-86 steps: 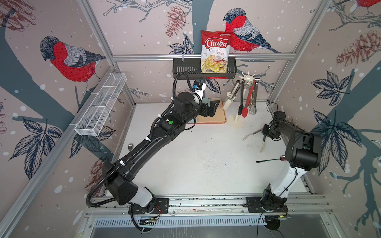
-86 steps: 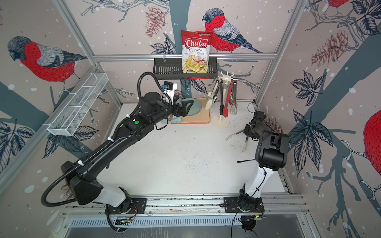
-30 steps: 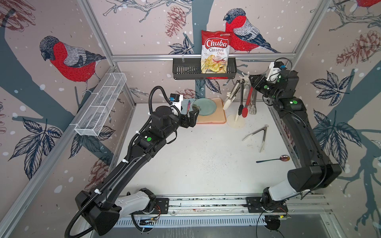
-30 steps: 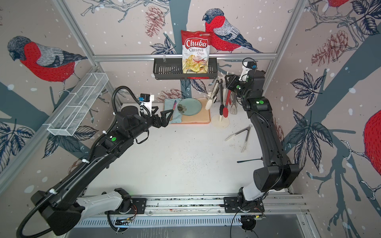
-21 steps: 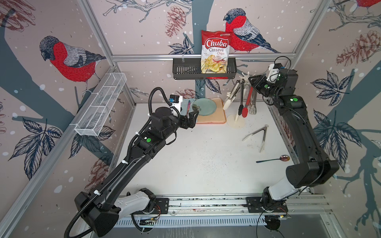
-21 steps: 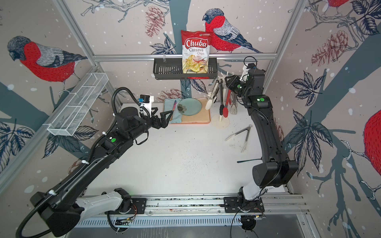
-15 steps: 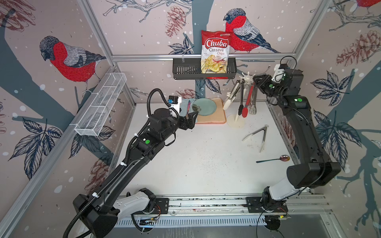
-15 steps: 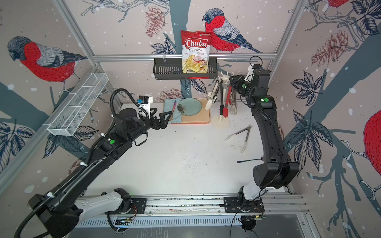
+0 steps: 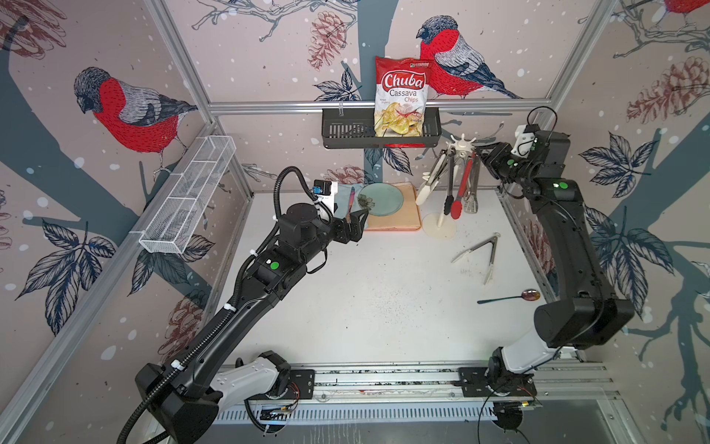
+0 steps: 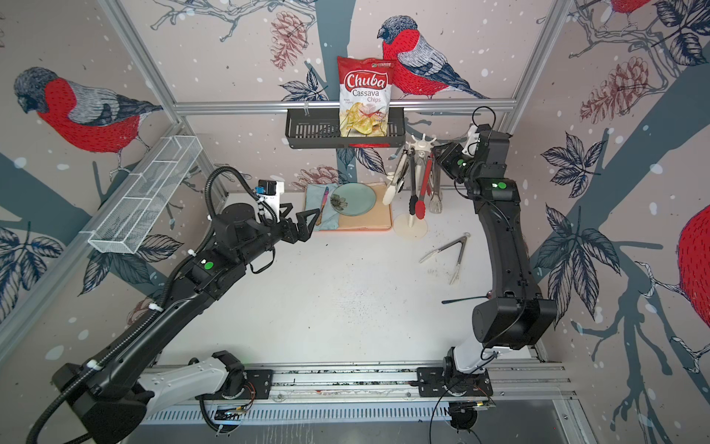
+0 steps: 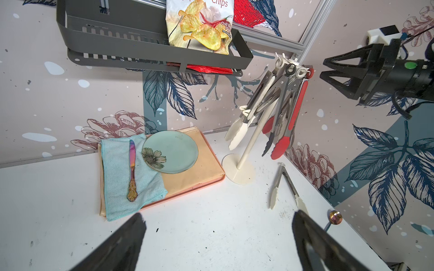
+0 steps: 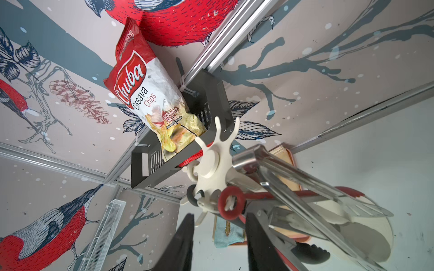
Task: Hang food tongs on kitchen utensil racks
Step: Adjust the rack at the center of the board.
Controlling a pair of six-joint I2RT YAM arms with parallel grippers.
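Observation:
The kitchen utensil rack [image 9: 463, 143] is a cream stand with a round base [image 9: 439, 230], at the back right in both top views. Several food tongs hang from its crown [image 10: 422, 144]: white-tipped [image 9: 426, 184], black [image 9: 448, 192], red [image 9: 461, 192] and bare steel [image 9: 473, 192]. Another white-tipped pair of tongs [image 9: 482, 251] lies splayed on the table. My right gripper [image 9: 486, 153] is open just right of the crown. In its wrist view, it [image 12: 219, 217] holds nothing, and the red loop [image 12: 231, 203] hangs just past its tips. My left gripper [image 9: 359, 221] is wide open and empty by the tray.
A black slotted basket [image 9: 345, 130] with a chips bag [image 9: 401, 96] hangs on the back wall, close to the crown. A peach tray [image 11: 195, 178] holds a blue cloth, a butter knife [image 11: 132, 169] and a green plate [image 11: 171, 151]. A spoon [image 9: 507, 296] lies far right. A wire-mesh basket [image 9: 188, 192] lines the left wall.
My right arm rose from the table to the rack's crown, then drew back a little to the right as its jaws widened. My left arm pulled back from the tray.

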